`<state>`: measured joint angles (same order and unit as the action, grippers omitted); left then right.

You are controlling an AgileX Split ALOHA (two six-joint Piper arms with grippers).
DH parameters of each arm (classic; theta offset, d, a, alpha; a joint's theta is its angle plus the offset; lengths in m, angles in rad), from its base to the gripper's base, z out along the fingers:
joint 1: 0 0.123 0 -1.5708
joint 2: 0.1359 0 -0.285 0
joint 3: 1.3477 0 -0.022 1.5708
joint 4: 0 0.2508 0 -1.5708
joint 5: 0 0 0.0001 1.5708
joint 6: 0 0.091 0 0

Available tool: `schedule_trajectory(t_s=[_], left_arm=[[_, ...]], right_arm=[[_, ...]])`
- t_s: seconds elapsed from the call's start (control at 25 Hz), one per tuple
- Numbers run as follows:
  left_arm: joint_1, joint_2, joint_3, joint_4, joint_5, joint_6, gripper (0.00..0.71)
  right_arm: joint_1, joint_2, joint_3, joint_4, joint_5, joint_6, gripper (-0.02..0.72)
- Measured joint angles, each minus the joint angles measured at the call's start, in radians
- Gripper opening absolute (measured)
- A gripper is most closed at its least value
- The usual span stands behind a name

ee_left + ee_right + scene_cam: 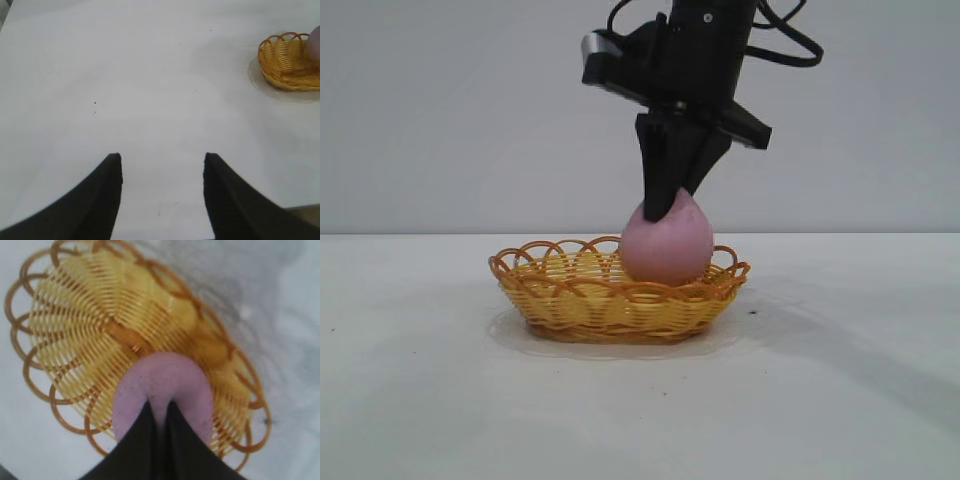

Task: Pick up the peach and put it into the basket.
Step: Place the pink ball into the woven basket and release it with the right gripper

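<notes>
Right tool [665,205]: pinched shut on the peach's [667,245] tip, over the basket [560,300].
Left tool [162,175]: half open, empty.

My right gripper [665,205] hangs above the basket [570,305], its fingertips pinched together on the top of the peach [670,250]; the peach is held high over the basket's right half, mostly above the rim; the basket rests on the table [420,400], near the middle; my left gripper [162,195] hangs over bare table well to the basket's left.
</notes>
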<state>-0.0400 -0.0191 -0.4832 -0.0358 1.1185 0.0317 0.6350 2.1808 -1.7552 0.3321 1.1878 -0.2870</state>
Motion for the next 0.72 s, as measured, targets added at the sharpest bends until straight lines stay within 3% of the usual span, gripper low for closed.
schedule_trajectory(t_s=[0.16, 0.2, 0.24, 0.36, 0.48, 0.6, 0.68, 0.72], left_arm=[[0.0, 0.0, 0.0, 0.0, 0.0, 0.0, 0.308], [0.0, 0.0, 0.0, 0.0, 0.0, 0.0, 0.308], [0.0, 0.0, 0.0, 0.0, 0.0, 0.0, 0.308], [0.0, 0.0, 0.0, 0.0, 0.0, 0.0, 0.308], [0.0, 0.0, 0.0, 0.0, 0.0, 0.0, 0.308], [0.0, 0.0, 0.0, 0.0, 0.0, 0.0, 0.308], [0.0, 0.0, 0.0, 0.0, 0.0, 0.0, 0.308], [0.0, 0.0, 0.0, 0.0, 0.0, 0.0, 0.308]], right_arm=[[0.005, 0.0, 0.0, -0.001, -0.04, -0.002, 0.0], [0.005, 0.0, 0.0, -0.005, -0.047, -0.002, 0.061], [0.005, 0.0, 0.0, -0.008, -0.051, -0.002, 0.061], [0.005, 0.0, 0.0, -0.012, -0.053, -0.005, 0.258], [0.005, 0.0, 0.0, -0.012, -0.053, -0.005, 0.389], [0.005, -0.002, 0.0, -0.019, -0.051, 0.005, 0.393], [-0.004, -0.013, 0.0, -0.046, -0.043, 0.037, 0.433], [-0.009, -0.019, 0.0, -0.07, -0.034, 0.059, 0.418]])
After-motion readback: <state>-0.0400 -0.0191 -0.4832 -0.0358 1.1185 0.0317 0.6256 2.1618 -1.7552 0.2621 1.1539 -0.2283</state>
